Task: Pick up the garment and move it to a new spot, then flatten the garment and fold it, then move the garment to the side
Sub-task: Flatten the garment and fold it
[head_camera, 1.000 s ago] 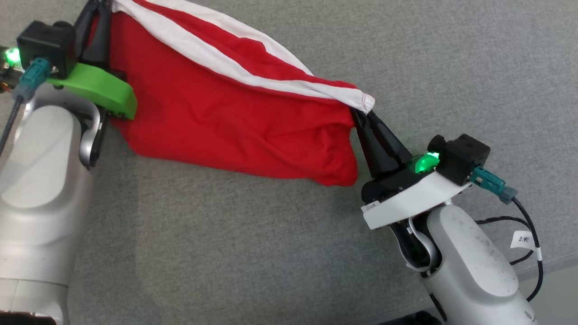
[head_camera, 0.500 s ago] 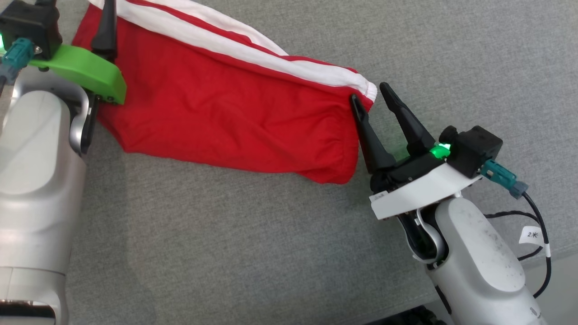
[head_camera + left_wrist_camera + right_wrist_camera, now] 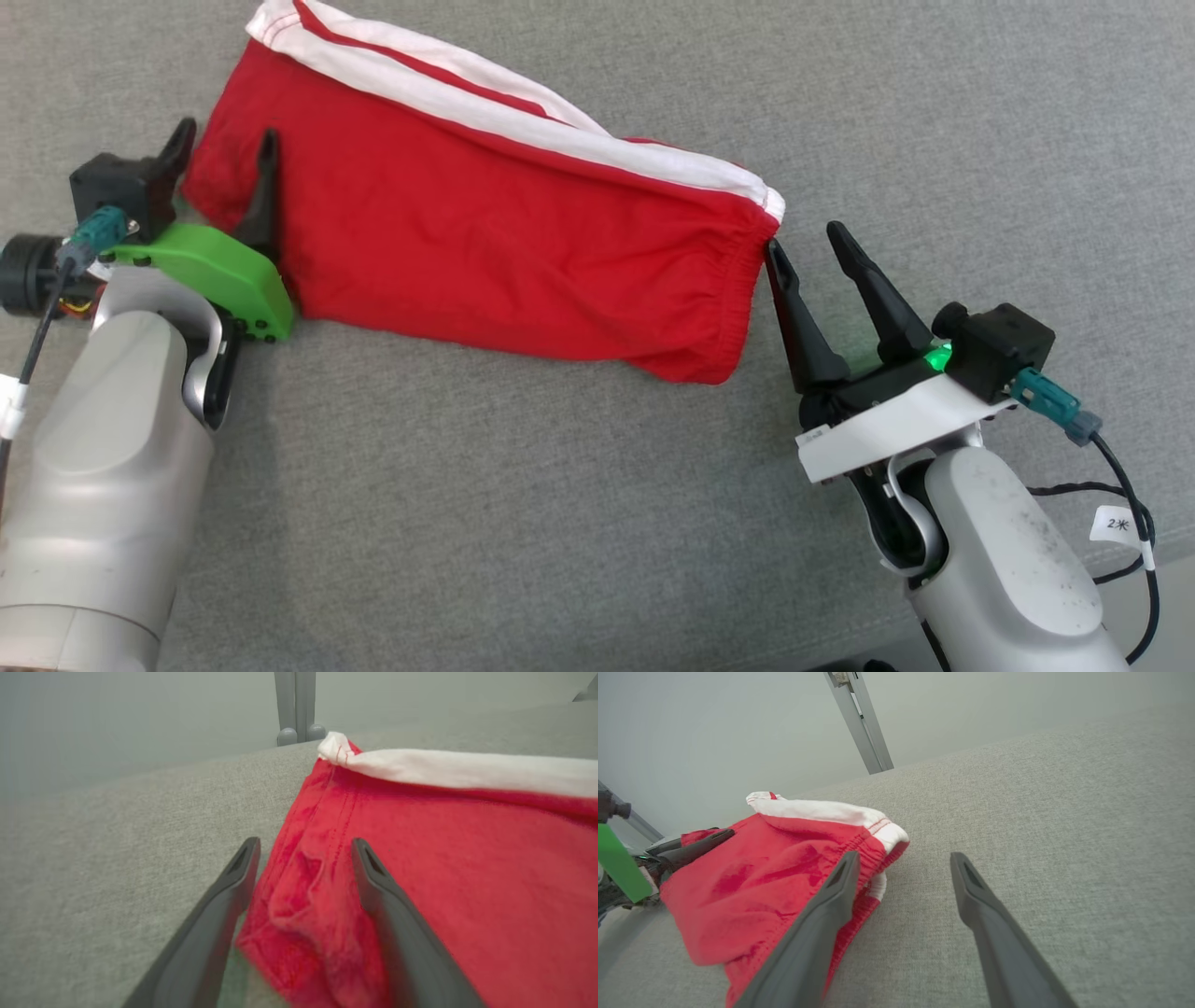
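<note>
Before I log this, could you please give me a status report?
Left gripper open, straddling garment edge. Right gripper open, beside it. Garment lies loose. Nothing blocking.

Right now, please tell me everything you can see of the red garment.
The garment is soft red cloth with a white band along its far edge and a gathered elastic hem at its right end. It lies flat, slightly wrinkled, on the gray fabric surface. The open left gripper straddles its left corner; the open right gripper stands at its right end, not holding it.
</note>
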